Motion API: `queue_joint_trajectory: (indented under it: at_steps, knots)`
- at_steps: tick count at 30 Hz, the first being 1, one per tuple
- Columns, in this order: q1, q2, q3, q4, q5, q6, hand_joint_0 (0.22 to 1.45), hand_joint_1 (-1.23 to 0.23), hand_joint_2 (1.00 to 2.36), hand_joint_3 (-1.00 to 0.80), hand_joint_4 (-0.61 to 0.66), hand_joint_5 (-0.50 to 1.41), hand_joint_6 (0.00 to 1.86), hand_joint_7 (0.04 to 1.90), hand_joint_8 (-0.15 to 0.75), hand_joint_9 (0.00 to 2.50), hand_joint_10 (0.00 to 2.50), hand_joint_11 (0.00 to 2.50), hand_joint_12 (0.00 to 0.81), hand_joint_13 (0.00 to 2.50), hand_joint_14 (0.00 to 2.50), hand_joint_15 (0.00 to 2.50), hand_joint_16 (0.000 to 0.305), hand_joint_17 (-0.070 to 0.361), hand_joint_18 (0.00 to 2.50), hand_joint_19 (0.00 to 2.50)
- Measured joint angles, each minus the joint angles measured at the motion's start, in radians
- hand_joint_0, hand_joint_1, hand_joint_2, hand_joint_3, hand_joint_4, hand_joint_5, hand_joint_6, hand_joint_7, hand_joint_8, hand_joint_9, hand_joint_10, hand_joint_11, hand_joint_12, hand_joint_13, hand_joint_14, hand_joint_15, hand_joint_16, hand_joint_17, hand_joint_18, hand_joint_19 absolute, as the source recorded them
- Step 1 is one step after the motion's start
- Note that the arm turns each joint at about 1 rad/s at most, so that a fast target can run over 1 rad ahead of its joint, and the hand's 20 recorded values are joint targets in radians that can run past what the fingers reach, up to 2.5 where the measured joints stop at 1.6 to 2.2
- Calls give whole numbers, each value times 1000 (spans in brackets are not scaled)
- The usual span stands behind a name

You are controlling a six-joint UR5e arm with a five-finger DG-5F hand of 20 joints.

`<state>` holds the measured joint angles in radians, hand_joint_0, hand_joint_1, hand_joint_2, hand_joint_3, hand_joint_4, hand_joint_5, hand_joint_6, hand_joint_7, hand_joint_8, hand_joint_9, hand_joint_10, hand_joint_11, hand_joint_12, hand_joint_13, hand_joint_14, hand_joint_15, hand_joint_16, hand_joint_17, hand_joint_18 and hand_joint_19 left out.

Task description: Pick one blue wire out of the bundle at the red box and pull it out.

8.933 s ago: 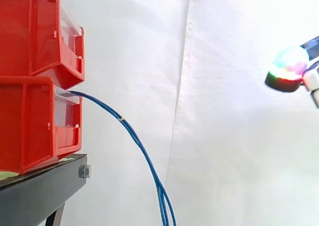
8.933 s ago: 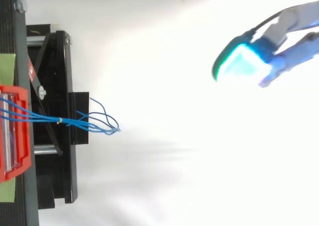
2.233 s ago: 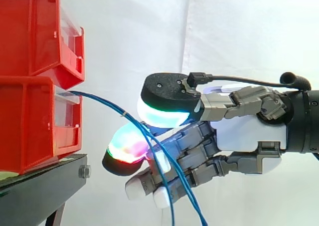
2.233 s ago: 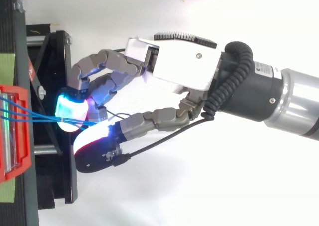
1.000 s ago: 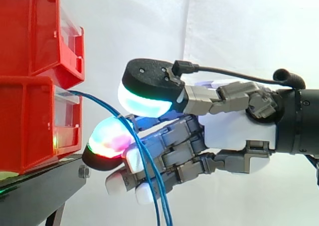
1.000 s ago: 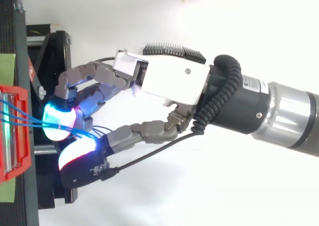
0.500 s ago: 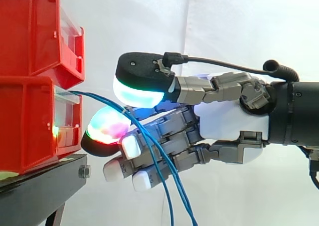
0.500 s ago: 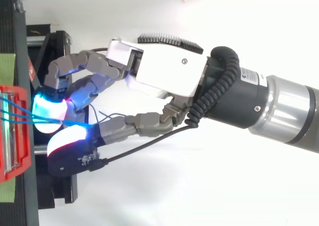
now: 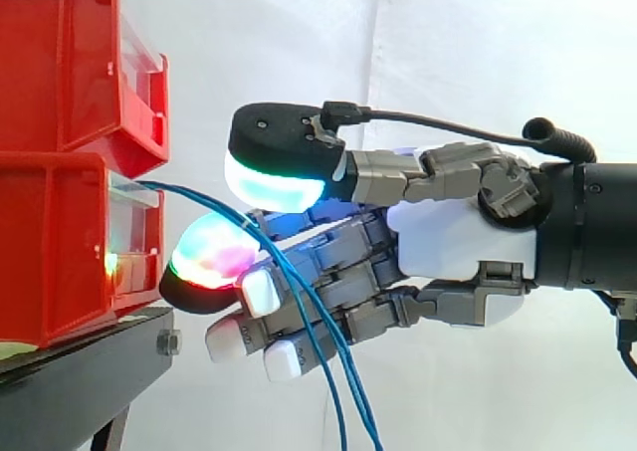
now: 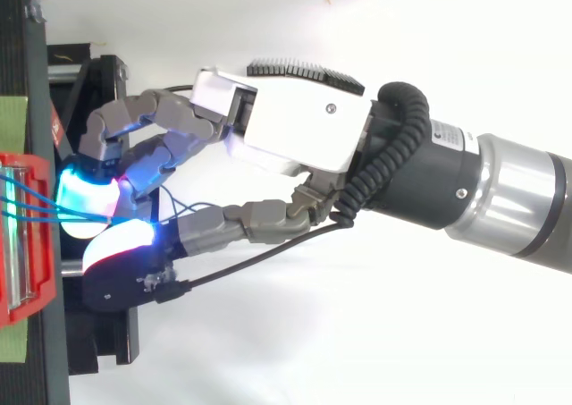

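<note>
Our hand (image 9: 458, 242) has its fingers (image 9: 209, 257) curled round the blue wires (image 9: 194, 198) just beside the lower red box (image 9: 60, 242), where they come out, with the thumb pad above and another pad below. To do this well, we judge, we should let every strand but one slip free, pinch that one firmly, and draw straight away from the box.

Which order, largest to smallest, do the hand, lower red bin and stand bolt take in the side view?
1. hand
2. lower red bin, though the view's left edge cuts it off
3. bolt, by far the smallest
</note>
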<state>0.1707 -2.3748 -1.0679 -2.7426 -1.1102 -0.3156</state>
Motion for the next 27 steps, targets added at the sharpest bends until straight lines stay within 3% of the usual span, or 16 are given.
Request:
queue_joint_trajectory:
  at_steps: [10, 19, 27]
  knots:
    - [-6, 2, 0, -34, -9, 8, 606, -670, 1013, -296, 293, -116, 654, 1027, 364, 928, 7, 793, 410, 788, 13, 415, 47, 106, 732, 535]
    - [-11, 8, 0, -100, -38, 9, 605, -722, 1012, -306, 269, -153, 765, 850, 367, 922, 10, 797, 413, 796, 11, 418, 47, 106, 748, 522]
    - [-19, 16, -1, -116, -49, 9, 601, -745, 1010, -352, 285, -157, 778, 826, 365, 918, 9, 808, 411, 800, 11, 423, 47, 106, 753, 523]
